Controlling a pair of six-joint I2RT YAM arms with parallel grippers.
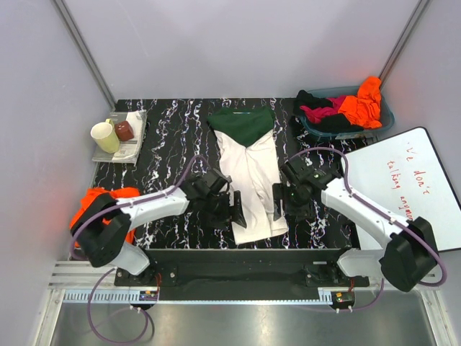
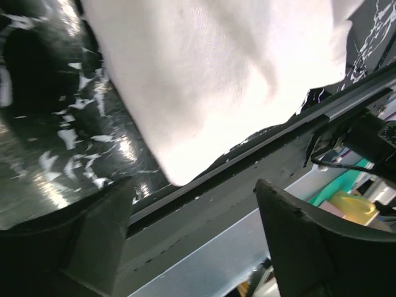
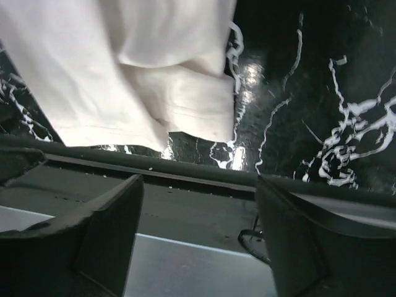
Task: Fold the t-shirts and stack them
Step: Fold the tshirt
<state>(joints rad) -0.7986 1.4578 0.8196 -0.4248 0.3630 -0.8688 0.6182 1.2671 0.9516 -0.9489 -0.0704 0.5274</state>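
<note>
The cream t-shirt (image 1: 252,184) with dark green sleeves (image 1: 243,122) lies folded into a long strip down the middle of the black marbled table (image 1: 173,137). My left gripper (image 1: 236,209) is open at its lower left edge. My right gripper (image 1: 278,202) is open at its lower right edge. The shirt's cream hem shows in the left wrist view (image 2: 210,80) and in the right wrist view (image 3: 124,80), beyond the empty fingers. An orange shirt (image 1: 101,205) lies at the table's left edge. Orange, magenta and black shirts (image 1: 346,108) fill a bin.
A blue-grey bin (image 1: 385,119) stands at the back right. A white board with red writing (image 1: 403,180) lies at the right. A tray (image 1: 133,148) with a cream mug (image 1: 104,135) and a dark red object (image 1: 124,130) sits back left. A black rail (image 1: 245,259) borders the near edge.
</note>
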